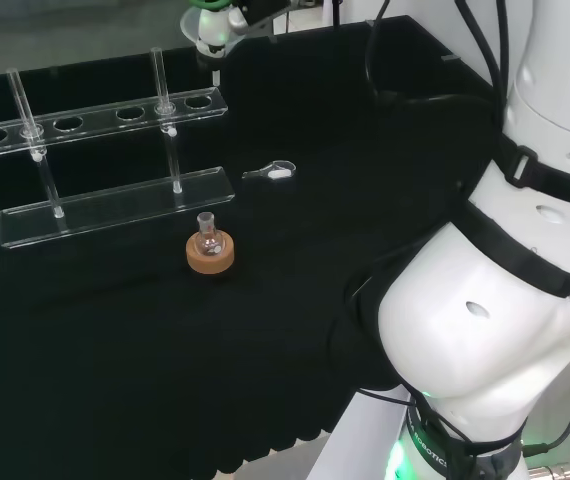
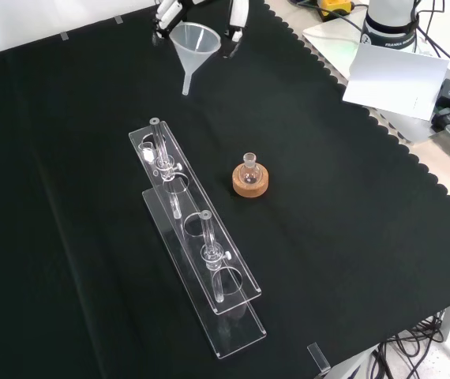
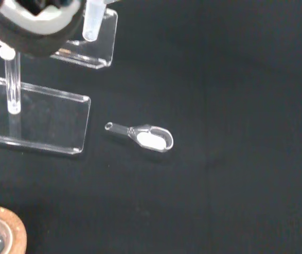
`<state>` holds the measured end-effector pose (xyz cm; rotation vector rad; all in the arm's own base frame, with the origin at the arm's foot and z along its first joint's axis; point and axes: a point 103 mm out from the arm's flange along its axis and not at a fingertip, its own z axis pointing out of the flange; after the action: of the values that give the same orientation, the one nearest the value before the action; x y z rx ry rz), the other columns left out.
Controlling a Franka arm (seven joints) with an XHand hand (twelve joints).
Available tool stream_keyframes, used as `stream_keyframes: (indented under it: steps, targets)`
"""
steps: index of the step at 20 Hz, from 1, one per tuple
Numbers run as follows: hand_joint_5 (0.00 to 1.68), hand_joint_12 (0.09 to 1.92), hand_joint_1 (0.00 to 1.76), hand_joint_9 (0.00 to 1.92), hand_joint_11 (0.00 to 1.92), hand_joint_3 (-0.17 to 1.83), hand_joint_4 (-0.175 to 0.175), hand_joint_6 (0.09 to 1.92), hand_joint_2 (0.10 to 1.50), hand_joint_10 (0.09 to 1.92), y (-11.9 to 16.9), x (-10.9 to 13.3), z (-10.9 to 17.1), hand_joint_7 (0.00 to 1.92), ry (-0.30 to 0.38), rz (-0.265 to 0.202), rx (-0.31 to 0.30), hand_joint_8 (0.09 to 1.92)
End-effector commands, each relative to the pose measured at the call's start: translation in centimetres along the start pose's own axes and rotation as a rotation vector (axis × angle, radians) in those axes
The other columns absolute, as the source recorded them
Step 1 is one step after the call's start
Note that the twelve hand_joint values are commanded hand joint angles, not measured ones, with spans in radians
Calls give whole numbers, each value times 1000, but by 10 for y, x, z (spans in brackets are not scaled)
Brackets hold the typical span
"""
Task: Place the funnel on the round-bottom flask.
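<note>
Funnel (image 2: pixel 193 41) hangs upright in raised hand's fingers (image 2: pixel 237 22).

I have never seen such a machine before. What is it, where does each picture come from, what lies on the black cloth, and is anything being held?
It is one white robot arm with a hand of fingers and a thumb. The head view looks over the arm from behind; the front view looks down from the opposite side; the wrist view looks past the palm. In the front view the hand holds a clear funnel above the cloth's far edge. On the cloth stands a small round-bottom flask on a cork ring, beside a clear rack with glass tubes. A small clear scoop with something white in it lies apart. The funnel is not yet on the flask.
</note>
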<state>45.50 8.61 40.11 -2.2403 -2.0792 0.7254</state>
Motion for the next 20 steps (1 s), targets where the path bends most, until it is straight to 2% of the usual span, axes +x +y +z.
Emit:
stream_keyframes:
  steps: [1,4,9,20]
  targets:
    - [969,1026,956,1233,896,551,39,565,765,216,-13,-2,18,791,22,12,27,649]
    - [969,1025,956,1233,896,551,39,565,764,215,-16,0,26,789,28,5,41,648]
    - [969,1024,956,1233,893,550,39,565,764,213,-21,10,45,786,34,-32,70,648]
    - [969,1024,955,1223,876,548,36,565,758,207,-34,48,74,778,20,-112,97,650]
